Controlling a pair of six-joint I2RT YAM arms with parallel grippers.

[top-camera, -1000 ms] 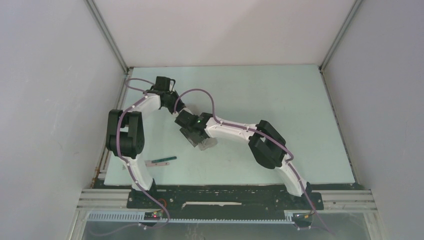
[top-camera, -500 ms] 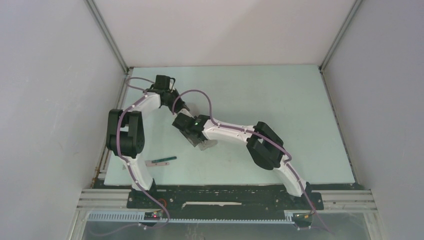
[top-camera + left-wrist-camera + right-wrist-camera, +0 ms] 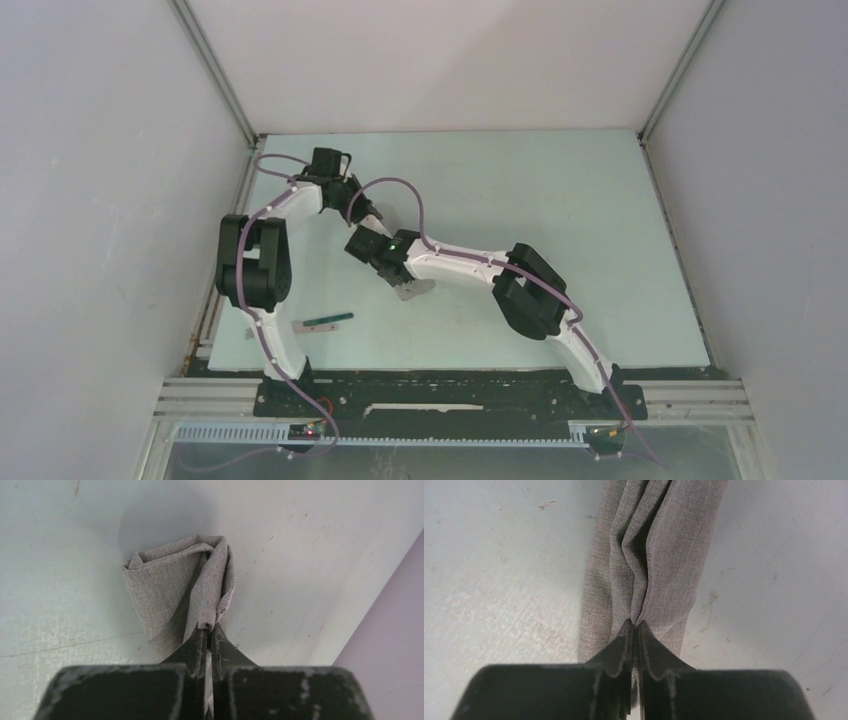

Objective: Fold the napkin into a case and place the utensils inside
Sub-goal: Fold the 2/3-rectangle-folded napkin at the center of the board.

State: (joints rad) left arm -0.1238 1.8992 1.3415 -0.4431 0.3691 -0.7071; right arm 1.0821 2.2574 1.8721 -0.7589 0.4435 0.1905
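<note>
While the left gripper (image 3: 207, 630) is clenched on a bunched fold of the light grey soft cloth napkin (image 3: 170, 585), the right gripper (image 3: 634, 626) pinches its pleated folds. The cloth is gathered between them over the pale green table (image 3: 560, 200), left of centre, well apart from the slim green-handled utensil (image 3: 325, 320).

Counting off now: two arms, left arm (image 3: 262, 262), right arm (image 3: 530, 290). Two grippers, left gripper (image 3: 207, 629), right gripper (image 3: 634, 625). One napkin (image 3: 172, 587). One green-handled utensil (image 3: 327, 320) showing. One table (image 3: 560, 200).
</note>
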